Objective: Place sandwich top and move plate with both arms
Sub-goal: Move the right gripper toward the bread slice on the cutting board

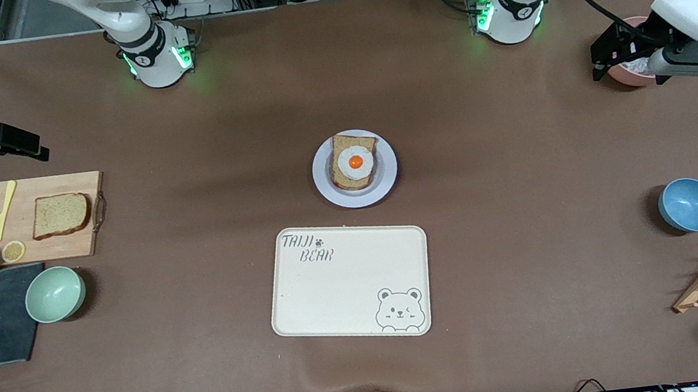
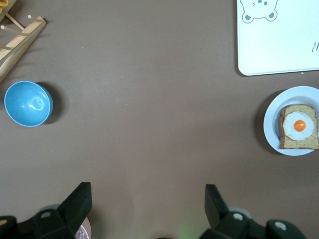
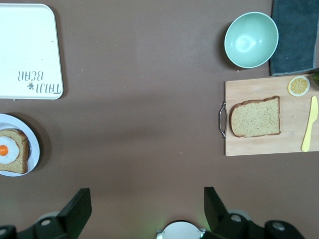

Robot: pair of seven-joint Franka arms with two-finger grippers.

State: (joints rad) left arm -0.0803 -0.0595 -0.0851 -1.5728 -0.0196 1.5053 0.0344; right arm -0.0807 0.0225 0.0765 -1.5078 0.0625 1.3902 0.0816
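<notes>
Closest to the camera, the bear tray (image 1: 349, 281) is sitting empty, with the plate (image 1: 354, 169) (egg slice on it) lying just above it. Sandwich top (image 1: 60, 215) is resting on the cutting board (image 1: 36, 220) at the right arm's end, so the right gripper (image 3: 144, 209), jaws gaping wide, is nearer. Left gripper (image 2: 147, 209) is waiting, spread wide too.

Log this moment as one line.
left gripper: open, waiting | right gripper: open | sandwich top: on cutting board | plate: holds egg bread

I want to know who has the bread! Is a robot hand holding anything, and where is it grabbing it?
Nothing is held. The left gripper and right gripper are open and empty; the sandwich top lies untouched on the cutting board.
</notes>
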